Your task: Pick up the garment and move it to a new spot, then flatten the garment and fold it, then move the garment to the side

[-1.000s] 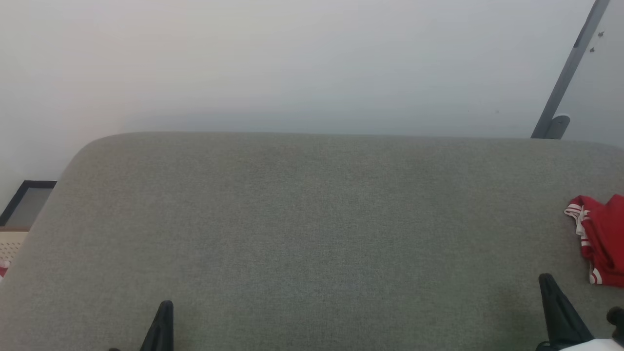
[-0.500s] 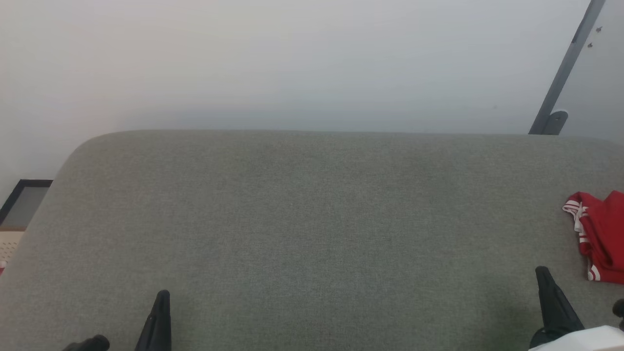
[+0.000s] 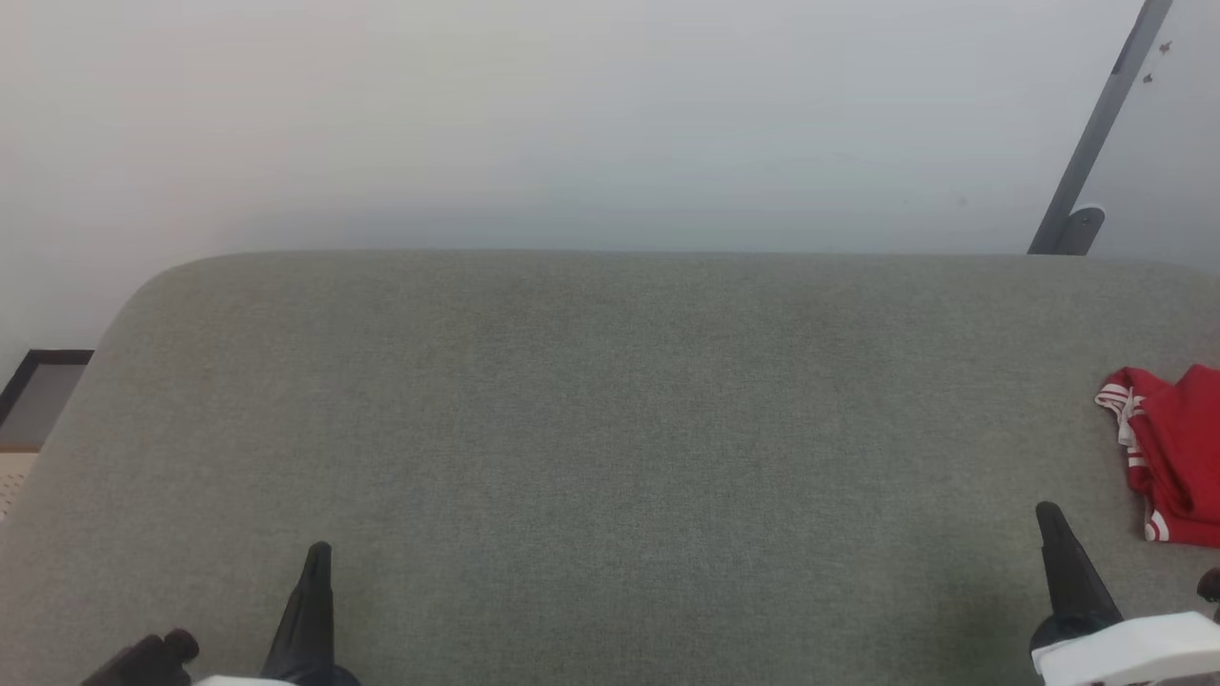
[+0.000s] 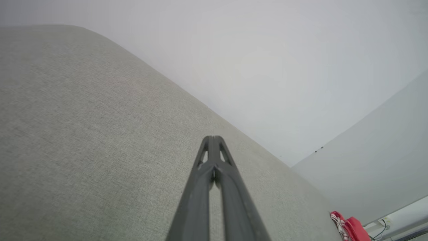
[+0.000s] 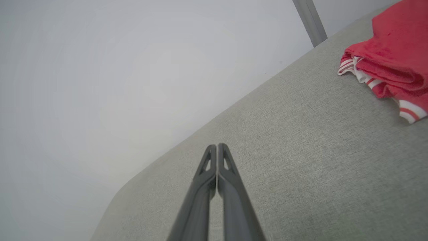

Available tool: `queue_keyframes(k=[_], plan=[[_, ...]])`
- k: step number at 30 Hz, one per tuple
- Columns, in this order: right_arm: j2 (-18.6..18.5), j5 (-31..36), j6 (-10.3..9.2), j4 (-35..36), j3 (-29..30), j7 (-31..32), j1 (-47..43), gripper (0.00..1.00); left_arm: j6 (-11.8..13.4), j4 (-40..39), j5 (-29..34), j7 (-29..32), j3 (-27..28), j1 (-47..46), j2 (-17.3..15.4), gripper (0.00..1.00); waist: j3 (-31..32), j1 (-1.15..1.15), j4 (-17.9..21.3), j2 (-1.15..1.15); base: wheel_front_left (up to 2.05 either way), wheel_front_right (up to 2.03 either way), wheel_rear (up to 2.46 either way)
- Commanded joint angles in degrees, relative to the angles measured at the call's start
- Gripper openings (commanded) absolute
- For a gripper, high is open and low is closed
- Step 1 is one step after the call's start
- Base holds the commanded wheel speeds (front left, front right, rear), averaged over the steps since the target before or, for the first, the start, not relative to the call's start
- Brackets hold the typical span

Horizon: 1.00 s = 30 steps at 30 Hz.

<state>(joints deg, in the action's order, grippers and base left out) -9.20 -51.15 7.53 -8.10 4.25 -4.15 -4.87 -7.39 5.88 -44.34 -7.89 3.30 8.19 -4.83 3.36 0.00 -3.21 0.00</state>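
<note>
You see the padded surface covered in grey woven cloth, matt and slightly rough. The garment is soft red cloth, matt. The left gripper and right gripper appear to be dark matt plastic. The wall is smooth, matt.

At the right end of the grey surface, you get only part of the garment: the picture's edge cuts it off, and its bunched folds hide its front.

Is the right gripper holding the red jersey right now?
No, the right gripper is shut and empty, with the jersey lying apart from it on the grey surface.
</note>
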Motion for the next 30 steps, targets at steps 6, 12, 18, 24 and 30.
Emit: queue_keyframes(k=[6, 12, 18, 24, 30], plan=[[0.5, -4.9, -0.02, -0.2, 0.6, 1.3, 2.6, 0.0, -0.1, 0.3, -6.2, 1.4, 0.2, -2.8, -0.2, 0.0, -0.2, 0.0, 0.2, 0.0, 0.0, 0.0, 0.0], [1.0, -8.5, -0.02, -0.7, 0.8, 2.2, 3.5, 0.0, -0.1, 1.0, -10.5, 2.6, 0.3, -4.0, -0.1, 0.0, -0.5, 0.0, 0.4, 0.0, 0.0, 0.0, 0.0], [1.6, -11.8, -0.03, -1.3, 0.9, 3.1, 4.3, 0.0, -0.1, 1.7, -14.5, 3.6, 0.4, -5.1, 0.0, 0.0, -0.7, 0.0, 0.6, 0.0, 0.0, 0.0, 0.0], [2.1, -15.0, -0.03, -1.8, 1.1, 3.9, 5.1, 0.0, -0.1, 2.4, -18.3, 4.7, 0.6, -6.2, 0.1, 0.0, -0.9, 0.0, 0.8, 0.0, 0.0, 0.0, 0.0], [2.5, -17.5, -0.03, -2.1, 1.2, 4.6, 5.7, 0.0, -0.1, 2.9, -21.2, 5.5, 0.7, -7.1, 0.1, 0.0, -1.1, 0.0, 1.0, 0.0, 0.0, 0.0, 0.0]])
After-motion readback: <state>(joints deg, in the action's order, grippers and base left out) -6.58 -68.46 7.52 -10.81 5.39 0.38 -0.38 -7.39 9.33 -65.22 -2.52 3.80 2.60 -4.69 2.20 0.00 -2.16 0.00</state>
